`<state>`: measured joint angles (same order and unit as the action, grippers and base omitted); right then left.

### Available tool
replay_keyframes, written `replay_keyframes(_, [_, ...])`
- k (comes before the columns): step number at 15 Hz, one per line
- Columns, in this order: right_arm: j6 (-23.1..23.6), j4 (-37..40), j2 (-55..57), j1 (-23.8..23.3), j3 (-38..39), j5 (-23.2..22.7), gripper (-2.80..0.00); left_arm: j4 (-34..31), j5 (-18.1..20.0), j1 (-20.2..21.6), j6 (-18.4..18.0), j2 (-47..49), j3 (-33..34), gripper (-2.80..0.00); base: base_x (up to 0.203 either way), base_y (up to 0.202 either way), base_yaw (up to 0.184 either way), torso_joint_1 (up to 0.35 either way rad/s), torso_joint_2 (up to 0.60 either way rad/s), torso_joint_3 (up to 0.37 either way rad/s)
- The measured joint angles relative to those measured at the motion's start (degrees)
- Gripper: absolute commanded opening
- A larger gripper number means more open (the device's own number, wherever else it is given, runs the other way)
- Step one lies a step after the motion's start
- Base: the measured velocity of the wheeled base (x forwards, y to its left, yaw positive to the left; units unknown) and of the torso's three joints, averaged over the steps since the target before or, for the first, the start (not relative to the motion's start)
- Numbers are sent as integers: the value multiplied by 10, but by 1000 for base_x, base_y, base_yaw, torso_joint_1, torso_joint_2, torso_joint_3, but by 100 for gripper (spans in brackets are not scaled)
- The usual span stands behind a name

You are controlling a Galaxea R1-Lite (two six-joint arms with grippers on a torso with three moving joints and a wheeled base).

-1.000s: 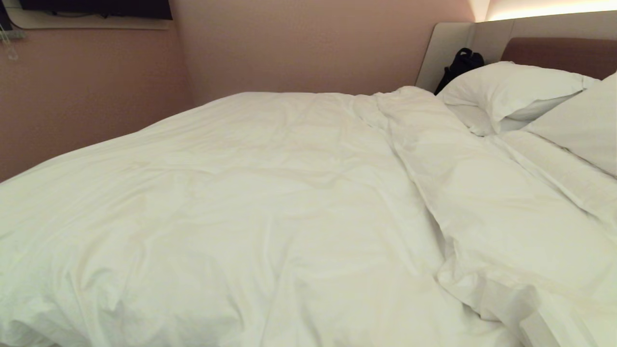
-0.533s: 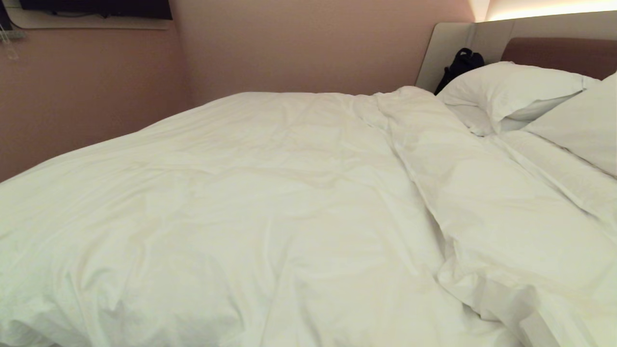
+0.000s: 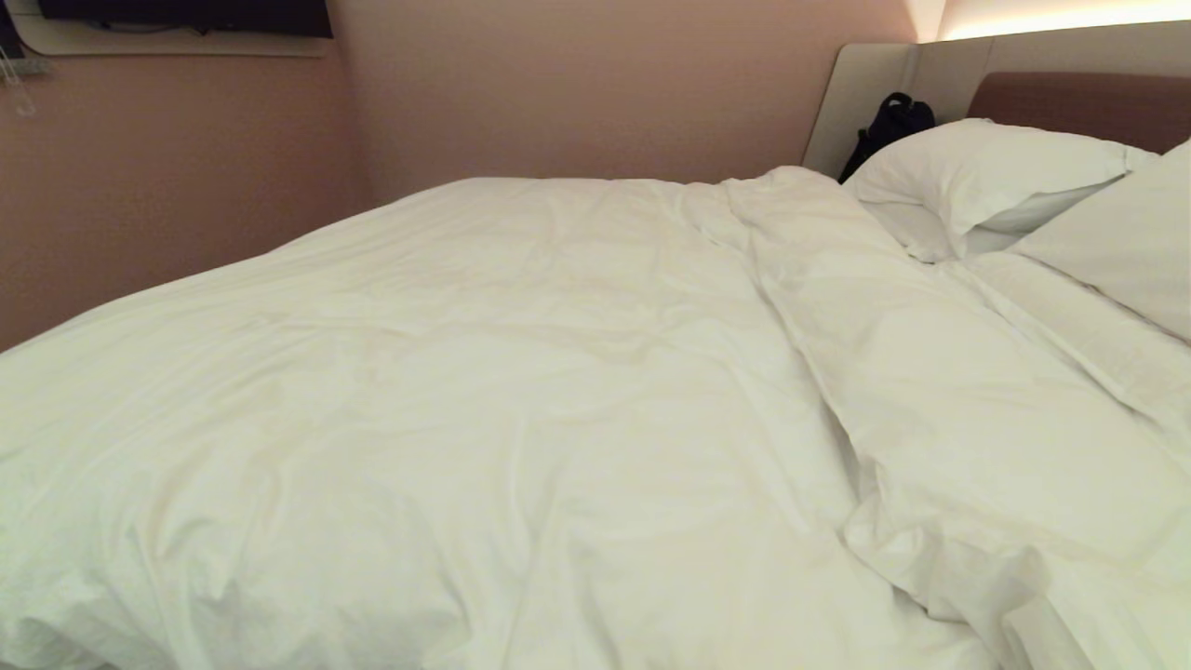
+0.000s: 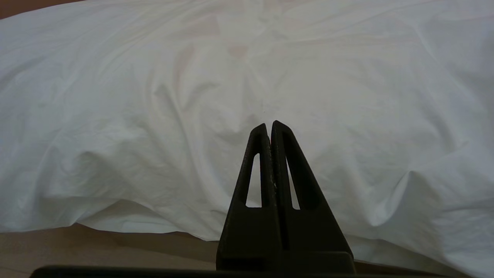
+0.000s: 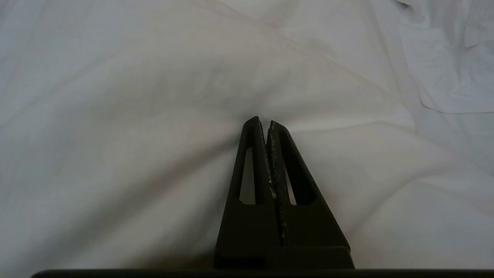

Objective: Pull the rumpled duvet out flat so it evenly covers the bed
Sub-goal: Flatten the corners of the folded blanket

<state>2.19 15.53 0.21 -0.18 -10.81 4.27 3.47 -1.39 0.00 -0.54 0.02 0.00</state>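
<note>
A dim, pink-walled bedroom corner under warm strip lighting

Plain dusty-pink walls (image 3: pixel 577 93) meet in a corner at the left, where a dark flat screen (image 3: pixel 186 14) hangs above a pale shelf (image 3: pixel 177 45). A glowing warm light strip (image 3: pixel 1061 17) runs along the top right, above a light beige wall panel (image 3: pixel 861 93) with a black bag (image 3: pixel 889 126) against it.

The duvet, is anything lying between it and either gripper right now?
Nothing visible. In the wrist views the left gripper and the right gripper, both shut and empty, point straight at the bare duvet with only white fabric ahead. The pillows sit off at the head of the bed.
</note>
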Motion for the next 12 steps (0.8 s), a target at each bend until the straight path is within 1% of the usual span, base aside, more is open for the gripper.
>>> replay_keyframes(4, [1, -84, 0, 0, 62, -2, -280, 0, -1, 0, -2, 0, 0, -280, 0, 0, 0, 0, 0, 0])
replay_keyframes(6, [1, -116, 0, 0, 80, -6, -280, 0, -1, 0, -2, 0, 0, -280, 0, 0, 0, 0, 0, 0])
replay_keyframes(9, [1, -145, 0, 0, 86, -11, -280, 0, -1, 0, -2, 0, 0, -280, 0, 0, 0, 0, 0, 0])
replay_keyframes(12, [2, -155, -1, 0, 103, -31, -280, 0, -1, 0, -1, 0, 0, -280, 0, 0, 0, 0, 0, 0])
